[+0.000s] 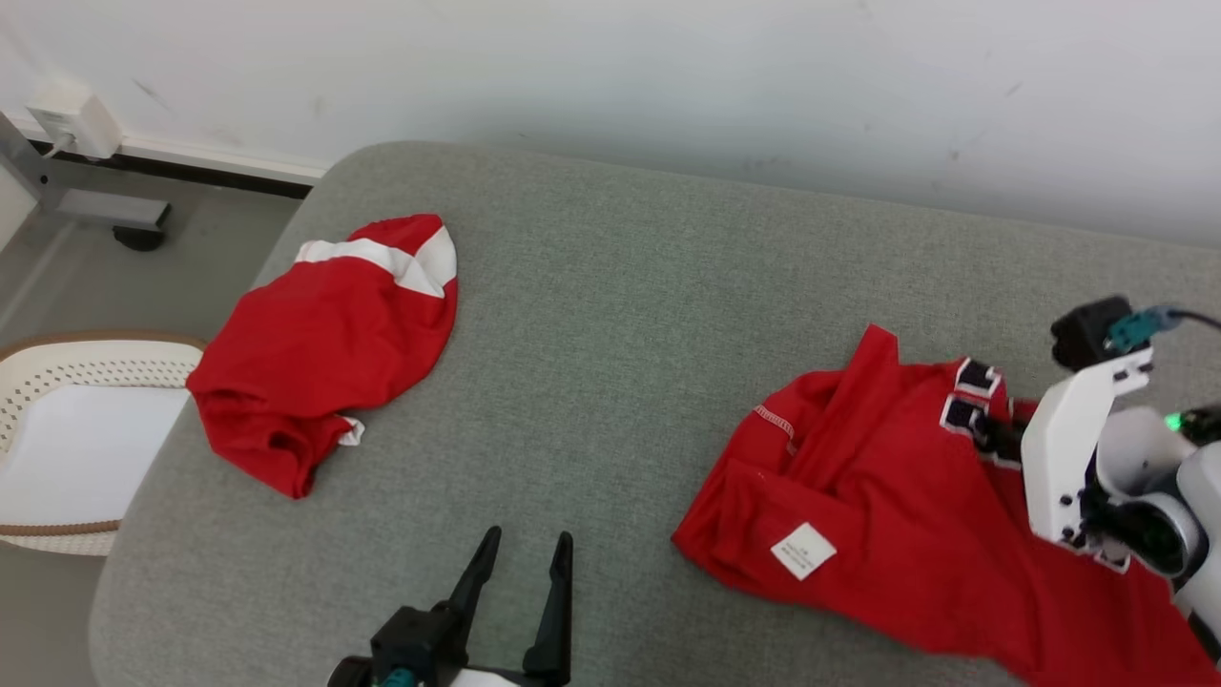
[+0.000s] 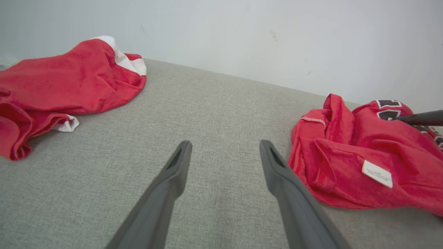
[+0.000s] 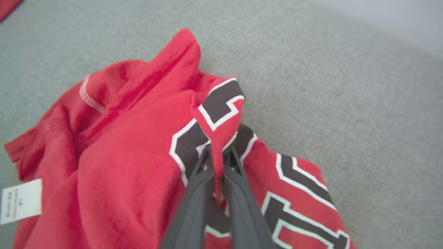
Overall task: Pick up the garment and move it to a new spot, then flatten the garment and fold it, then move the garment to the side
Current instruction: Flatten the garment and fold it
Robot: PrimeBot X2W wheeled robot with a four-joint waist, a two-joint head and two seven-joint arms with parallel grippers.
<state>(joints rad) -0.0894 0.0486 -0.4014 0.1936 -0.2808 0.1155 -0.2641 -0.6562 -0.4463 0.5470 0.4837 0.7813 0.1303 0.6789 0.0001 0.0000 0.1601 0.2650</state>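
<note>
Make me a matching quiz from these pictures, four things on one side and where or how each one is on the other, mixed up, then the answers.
1 left gripper
2 right gripper
3 white-striped garment
4 basket

A shut on the lettered garment
B off the grey surface, to its left
C open, holding nothing
D crumpled at the surface's left end

Pairs: 1-C, 2-A, 3-D, 4-B

Perforated basket point(image 1: 95, 367) (white) beside grey cushion point(image 1: 591, 334)
</note>
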